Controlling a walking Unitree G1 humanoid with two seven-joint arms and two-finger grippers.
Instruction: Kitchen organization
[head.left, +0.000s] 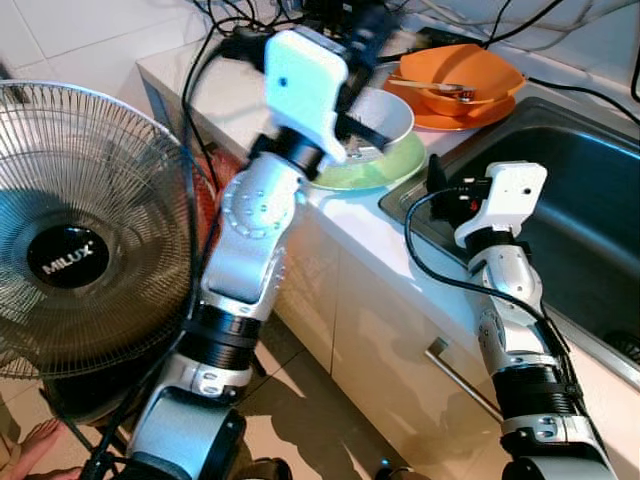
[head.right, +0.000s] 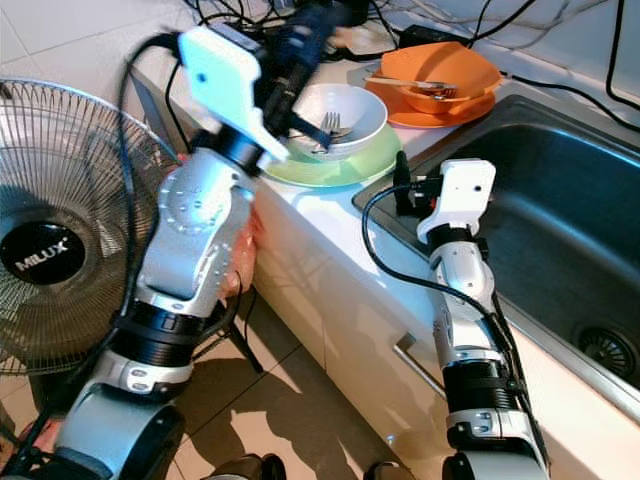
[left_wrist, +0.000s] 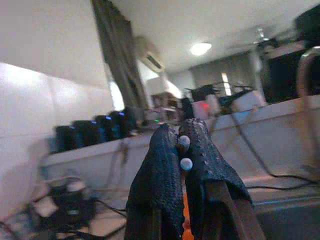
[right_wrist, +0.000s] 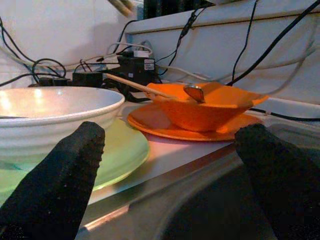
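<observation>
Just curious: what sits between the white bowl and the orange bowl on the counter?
Bare counter only, in the right eye view: white bowl on green plate, orange bowl on orange plate.

White bowl upright on a light green plate, near edge of the counter, left of the sink; a fork lies inside the bowl. Farther right, orange bowl upright on an orange plate, a spoon resting across it
</observation>
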